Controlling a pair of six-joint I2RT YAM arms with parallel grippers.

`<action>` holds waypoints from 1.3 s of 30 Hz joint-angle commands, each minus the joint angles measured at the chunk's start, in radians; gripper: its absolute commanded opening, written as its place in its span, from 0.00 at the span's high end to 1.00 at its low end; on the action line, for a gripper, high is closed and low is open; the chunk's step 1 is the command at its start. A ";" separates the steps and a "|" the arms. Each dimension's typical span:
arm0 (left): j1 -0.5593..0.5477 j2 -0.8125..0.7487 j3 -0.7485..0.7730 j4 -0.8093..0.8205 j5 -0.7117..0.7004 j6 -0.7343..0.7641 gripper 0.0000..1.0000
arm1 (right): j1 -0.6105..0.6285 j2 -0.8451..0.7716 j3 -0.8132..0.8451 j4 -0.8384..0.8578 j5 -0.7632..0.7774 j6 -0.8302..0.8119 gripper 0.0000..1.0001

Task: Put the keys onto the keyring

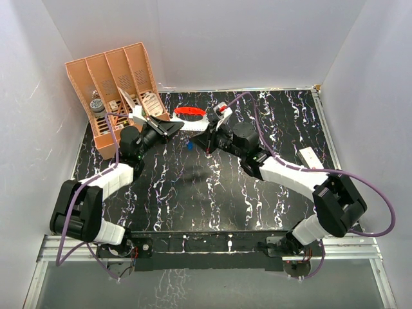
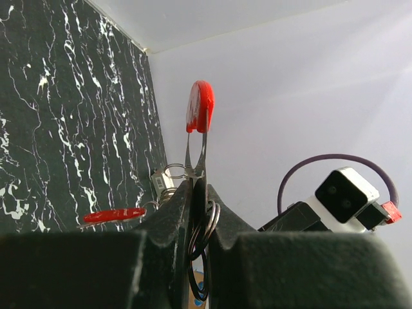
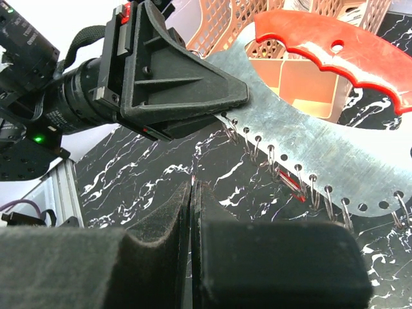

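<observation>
The keyring point(image 1: 190, 111) is a red oval loop on a flat grey tag, with several wire rings hanging from holes along the tag's edge. It is held up near the back of the table. My left gripper point(image 1: 172, 126) is shut on the tag. The left wrist view shows the keyring point(image 2: 201, 106) edge-on between the gripper's point(image 2: 199, 187) pads. The red key point(image 3: 293, 187) hangs on one of the rings point(image 2: 114, 214). My right gripper point(image 1: 196, 141) hovers just below the tag point(image 3: 309, 129), shut point(image 3: 192, 187) on a thin sliver. A small blue spot at its tips looks like the blue key point(image 1: 190, 146).
An orange divided rack point(image 1: 116, 90) with small items stands at the back left, just left of the keyring point(image 3: 290, 71). A small white block point(image 1: 309, 156) lies on the marbled black table at the right. White walls enclose the back and both sides.
</observation>
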 commanded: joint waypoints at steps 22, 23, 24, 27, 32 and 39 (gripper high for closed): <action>-0.082 -0.166 0.025 -0.119 -0.219 0.104 1.00 | 0.027 -0.060 -0.020 0.094 0.177 0.058 1.00; -0.084 -0.166 0.024 -0.121 -0.221 0.105 1.00 | 0.028 -0.058 -0.018 0.093 0.178 0.062 1.00; -0.086 -0.166 0.024 -0.120 -0.223 0.106 1.00 | 0.027 -0.056 -0.015 0.093 0.177 0.068 1.00; -0.090 -0.169 0.024 -0.125 -0.231 0.109 1.00 | 0.028 -0.050 -0.005 0.086 0.172 0.075 1.00; -0.098 -0.177 0.026 -0.138 -0.242 0.119 1.00 | 0.028 -0.045 0.005 0.080 0.176 0.080 1.00; -0.110 -0.182 0.033 -0.158 -0.259 0.130 1.00 | 0.028 -0.031 0.023 0.066 0.182 0.089 1.00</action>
